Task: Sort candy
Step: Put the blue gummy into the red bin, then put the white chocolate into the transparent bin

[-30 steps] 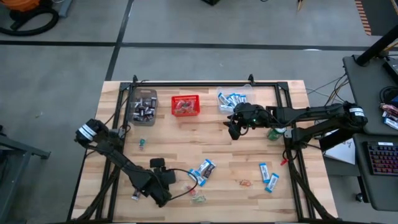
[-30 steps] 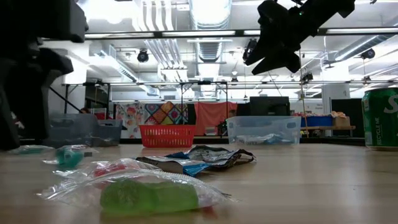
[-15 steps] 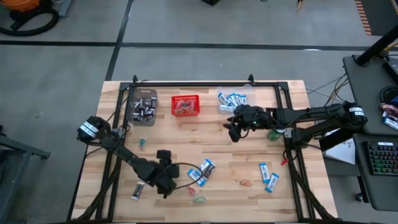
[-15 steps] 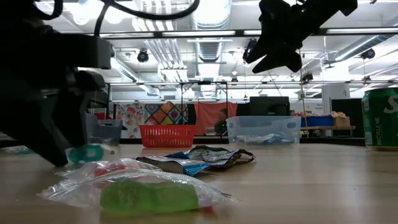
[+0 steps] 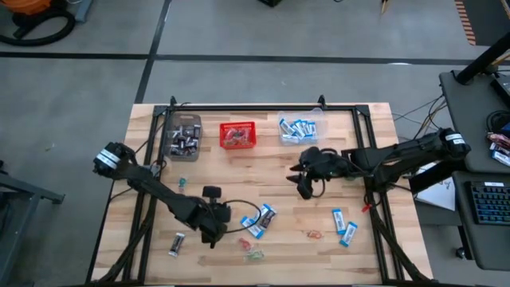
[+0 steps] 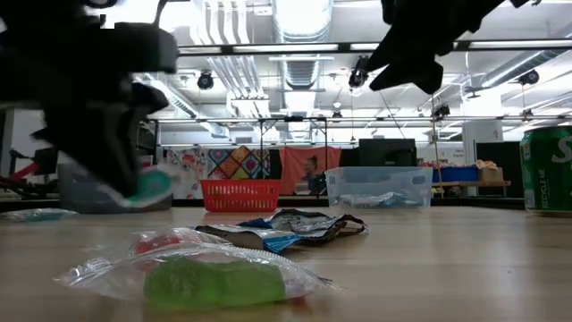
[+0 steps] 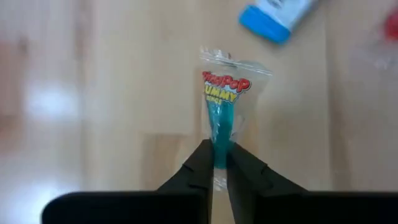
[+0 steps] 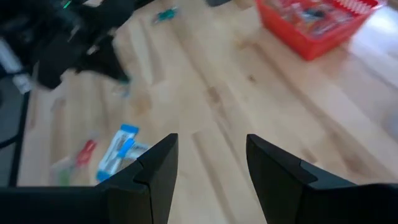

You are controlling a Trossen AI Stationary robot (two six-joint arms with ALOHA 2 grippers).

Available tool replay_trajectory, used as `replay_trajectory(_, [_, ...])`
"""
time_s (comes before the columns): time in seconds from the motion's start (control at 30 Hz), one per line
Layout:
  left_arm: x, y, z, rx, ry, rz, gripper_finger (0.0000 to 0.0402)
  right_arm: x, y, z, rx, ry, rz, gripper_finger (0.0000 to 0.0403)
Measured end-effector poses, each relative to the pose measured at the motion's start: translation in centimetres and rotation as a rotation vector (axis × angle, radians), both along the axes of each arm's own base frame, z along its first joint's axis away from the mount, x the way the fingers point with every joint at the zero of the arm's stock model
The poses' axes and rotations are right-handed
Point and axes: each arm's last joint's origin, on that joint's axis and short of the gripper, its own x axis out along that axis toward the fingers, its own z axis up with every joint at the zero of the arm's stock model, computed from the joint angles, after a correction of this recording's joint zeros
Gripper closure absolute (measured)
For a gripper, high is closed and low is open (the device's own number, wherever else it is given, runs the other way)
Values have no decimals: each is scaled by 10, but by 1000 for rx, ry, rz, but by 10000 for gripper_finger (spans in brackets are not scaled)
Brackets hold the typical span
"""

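My left gripper [image 5: 213,231] is near the table's front, left of a small heap of blue-and-white and dark candy [image 5: 261,217]. It is shut on a clear packet with a blue gummy [image 7: 222,106]. In the low view the gripper [image 6: 107,152] holds the packet [image 6: 149,186] above the tabletop. My right gripper [image 5: 307,187] hangs open and empty [image 8: 208,165] above the table's middle right. More blue-and-white packets [image 5: 343,226], a red twist [image 5: 315,235], green and red pieces [image 5: 253,253], a dark bar [image 5: 177,243] and a teal piece [image 5: 182,183] lie flat on the wood. My left gripper pinches the gummy packet between its two fingers [image 7: 200,167] at the narrow end [image 7: 219,149] nearest the wrist. The rest of the packet reaches out past the fingertips. In the low view the packet is clear of the table.
At the far edge stand a grey bin of dark bars [image 5: 183,135], a red mesh basket [image 5: 237,135] and a clear bin of blue-and-white packets [image 5: 299,127]. A green can [image 5: 351,170] stands by the right arm. A black frame [image 5: 263,108] runs round the table.
My left gripper has gone toward the table's far edge. The blue gummy packet, which was down at table height, is now lifted clear. My right gripper has gone toward the table's near edge, staying above the table.
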Motion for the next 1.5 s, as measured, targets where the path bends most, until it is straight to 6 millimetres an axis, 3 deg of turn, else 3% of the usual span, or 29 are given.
replay_trajectory(0.23, [10, 44, 37, 70, -125, 41, 397, -4, 23, 0, -7, -2, 84, 225])
replay_trajectory(0.5, [27, 143, 69, 167, -248, 192, 398, -5, 28, 0, -37, -7, 59, 225])
replay_trajectory(0.6, [27, 188, 72, 191, -271, 303, 398, -5, 27, -1, -39, -6, 56, 225])
replay_trajectory(0.7, [23, 228, 68, 106, -275, 387, 398, -5, 27, -1, -41, -5, 54, 225])
replay_trajectory(0.87, [13, 271, 53, 18, -225, 463, 393, -6, 27, -3, -48, -3, 33, 225])
replay_trajectory(0.97, [11, 282, 45, 21, -190, 468, 375, -7, 26, -5, -40, 4, 25, 225])
replay_trajectory(1.17, [17, 285, 42, 20, -179, 449, 316, -7, 25, -6, -69, 2, -21, 225])
replay_trajectory(1.33, [19, 281, 48, 3, -182, 459, 284, -8, 24, -8, -14, 0, -86, 225])
replay_trajectory(1.5, [22, 266, 61, -114, -221, 448, 279, -11, 26, -12, 170, 36, -155, 225])
